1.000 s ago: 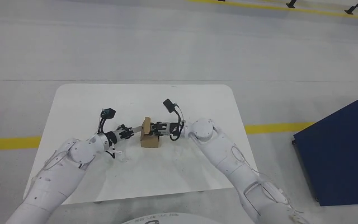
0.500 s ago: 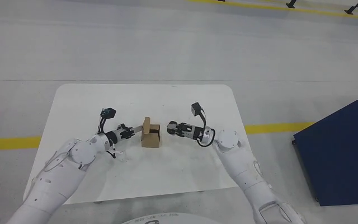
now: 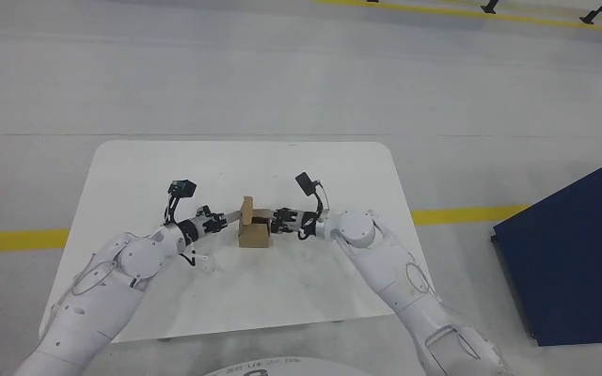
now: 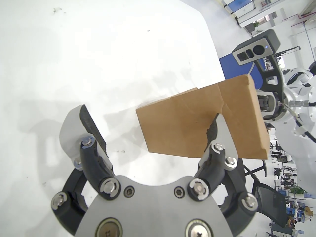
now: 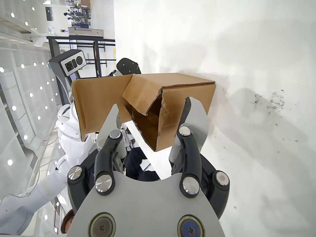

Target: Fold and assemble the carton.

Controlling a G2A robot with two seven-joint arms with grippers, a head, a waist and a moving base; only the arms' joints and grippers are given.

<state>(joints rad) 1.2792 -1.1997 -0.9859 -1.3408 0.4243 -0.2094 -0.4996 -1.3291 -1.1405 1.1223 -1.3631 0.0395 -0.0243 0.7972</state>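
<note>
A small brown carton [image 3: 252, 231] lies on its side in the middle of the white table [image 3: 141, 169], with one flap [image 3: 246, 206] sticking up. My left gripper [image 3: 229, 222] is at its closed side, open; in the left wrist view one fingertip [image 4: 217, 122] lies against the carton's flat face [image 4: 187, 114] and the other stands clear over the table. My right gripper [image 3: 276, 224] is at the opposite, open end. It is open too, its fingers [image 5: 192, 112] on either side of the carton's [image 5: 177, 85] loosely folded end flaps.
The table's near edge runs under both arms. A dark blue box [image 3: 555, 254] stands on the floor off to the right, away from the table. Bare tabletop surrounds the carton on all sides.
The right gripper drew back from the carton to the right, then came back up to its open end. The left gripper and the carton have stayed where they were.
</note>
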